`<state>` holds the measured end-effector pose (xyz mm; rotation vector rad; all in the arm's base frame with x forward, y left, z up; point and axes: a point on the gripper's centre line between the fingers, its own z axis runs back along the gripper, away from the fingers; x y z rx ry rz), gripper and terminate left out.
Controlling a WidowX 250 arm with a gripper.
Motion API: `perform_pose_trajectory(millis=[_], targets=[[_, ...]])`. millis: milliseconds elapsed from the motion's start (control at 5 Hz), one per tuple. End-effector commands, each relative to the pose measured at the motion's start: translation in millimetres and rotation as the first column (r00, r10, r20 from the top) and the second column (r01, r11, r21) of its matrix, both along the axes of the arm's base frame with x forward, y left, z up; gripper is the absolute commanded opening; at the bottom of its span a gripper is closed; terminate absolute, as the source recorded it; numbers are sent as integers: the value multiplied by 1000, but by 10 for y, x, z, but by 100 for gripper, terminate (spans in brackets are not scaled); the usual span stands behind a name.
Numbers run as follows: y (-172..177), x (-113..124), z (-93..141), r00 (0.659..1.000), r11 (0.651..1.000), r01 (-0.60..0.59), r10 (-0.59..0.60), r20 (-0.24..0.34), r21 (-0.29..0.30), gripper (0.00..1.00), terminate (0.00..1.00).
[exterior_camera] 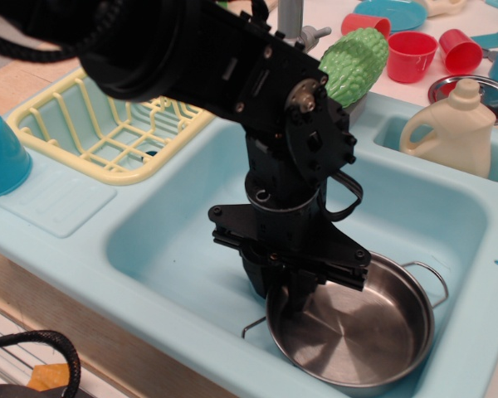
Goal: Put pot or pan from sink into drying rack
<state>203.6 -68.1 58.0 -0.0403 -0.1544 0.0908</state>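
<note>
The shiny steel pan (365, 332) with two wire loop handles lies in the front right of the light-blue sink (174, 240). My black gripper (278, 294) points straight down at the pan's left rim. Its fingers are drawn together across that rim, one outside and one inside the pan. The left handle pokes out just below the fingers. The pale yellow drying rack (66, 124) stands at the back left of the sink, partly hidden by my arm, and holds no dishes that I can see.
A blue bowl (0, 153) sits at the left edge. A green corn-shaped toy (354, 54) and a faucet (289, 21) are behind the sink. A white bottle (452, 128) stands in the side basin. Red cups (412, 54) and a metal lid (490, 91) are at the back right.
</note>
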Motion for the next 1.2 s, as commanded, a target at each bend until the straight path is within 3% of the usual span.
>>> perform_pose_trajectory(millis=[0, 600, 1000], targets=[[-6, 33, 143, 1000, 1000, -5, 5, 0, 9, 0, 0], [500, 199, 719, 1000, 990, 16, -19, 20, 139, 0, 0], [1085, 381, 1039, 997, 987, 19, -31, 69, 160, 0, 0]])
